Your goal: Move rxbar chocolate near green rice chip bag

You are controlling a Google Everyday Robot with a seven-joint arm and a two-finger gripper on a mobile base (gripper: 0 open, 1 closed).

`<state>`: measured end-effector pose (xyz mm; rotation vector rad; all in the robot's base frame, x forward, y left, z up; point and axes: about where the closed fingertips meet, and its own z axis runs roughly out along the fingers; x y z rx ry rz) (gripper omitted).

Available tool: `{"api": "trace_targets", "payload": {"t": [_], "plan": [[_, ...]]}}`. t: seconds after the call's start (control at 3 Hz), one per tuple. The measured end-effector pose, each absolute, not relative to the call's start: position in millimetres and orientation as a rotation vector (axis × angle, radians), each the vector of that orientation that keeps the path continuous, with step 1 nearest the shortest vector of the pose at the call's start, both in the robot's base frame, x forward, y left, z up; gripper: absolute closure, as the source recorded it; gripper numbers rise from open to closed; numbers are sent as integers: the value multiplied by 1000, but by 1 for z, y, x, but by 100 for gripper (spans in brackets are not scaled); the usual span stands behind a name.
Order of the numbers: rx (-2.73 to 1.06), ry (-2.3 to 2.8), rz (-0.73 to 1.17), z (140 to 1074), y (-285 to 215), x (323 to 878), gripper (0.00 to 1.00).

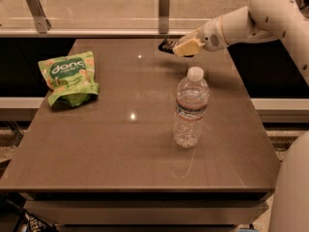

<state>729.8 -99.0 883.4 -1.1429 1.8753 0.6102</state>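
Observation:
The rxbar chocolate [167, 45] is a small flat black wrapper at the far middle of the brown table [120, 149]. My gripper [182, 47] reaches in from the right and is shut on the bar's right end, holding it just above the tabletop. The bar's left end sticks out past the pale fingers [186, 46]. The green rice chip bag [70, 76], bright green with white "danc" lettering, lies on the left side of the table, well apart from the bar.
A clear plastic water bottle [191, 108] with a white cap stands upright right of the table's centre, in front of the gripper. A glass rail with metal posts [164, 8] runs behind the table. My white arm [270, 13] spans the upper right.

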Motion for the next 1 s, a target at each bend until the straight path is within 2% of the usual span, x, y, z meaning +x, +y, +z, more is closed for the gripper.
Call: {"api": "trace_targets", "payload": {"t": [1.0], "plan": [[-1194,1876,594,926,-65,698,100]]}}
